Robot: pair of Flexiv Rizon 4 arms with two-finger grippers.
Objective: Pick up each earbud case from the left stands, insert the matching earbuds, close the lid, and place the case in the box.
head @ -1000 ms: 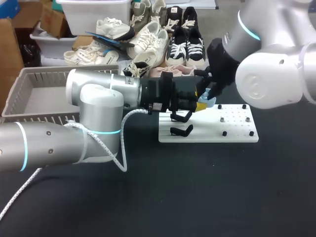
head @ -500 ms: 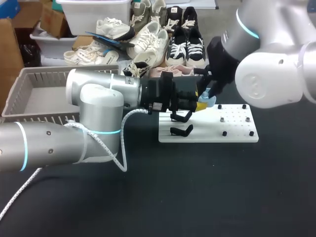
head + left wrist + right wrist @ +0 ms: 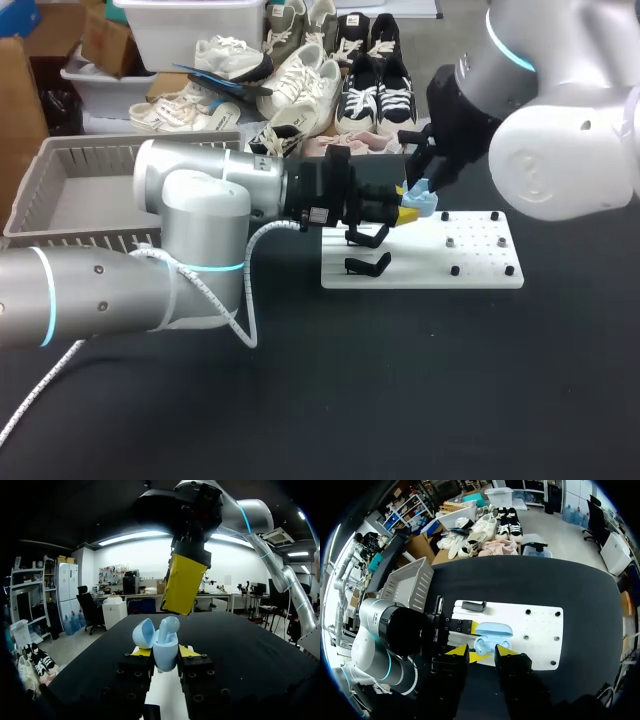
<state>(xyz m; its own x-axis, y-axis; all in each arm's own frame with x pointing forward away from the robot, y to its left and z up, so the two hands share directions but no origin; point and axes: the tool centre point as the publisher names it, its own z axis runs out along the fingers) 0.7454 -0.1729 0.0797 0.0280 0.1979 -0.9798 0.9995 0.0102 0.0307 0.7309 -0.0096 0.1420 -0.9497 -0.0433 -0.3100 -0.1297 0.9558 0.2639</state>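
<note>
**Earbud case mid-fill, lid not shut yet**

Left gripper has its fingers clamped on the pale blue case from both sides. It's holding the case just over the middle of the white board with the lid flipped open. One earbud pokes up out of it, and it looks only half seated to me. Right gripper hangs right above the case, fingers parted, nothing in them.

So I'd call this the insert step. Next move probably wants a straight push down on that bud, then a check on the second one (can't tell if it's in), then the lid.

Around it: two black stands on the board's left end, little pegs toward its right end, grey box well off to the board's left. Both grippers are crowded over the case, so closing the lid could get fiddly.
</note>
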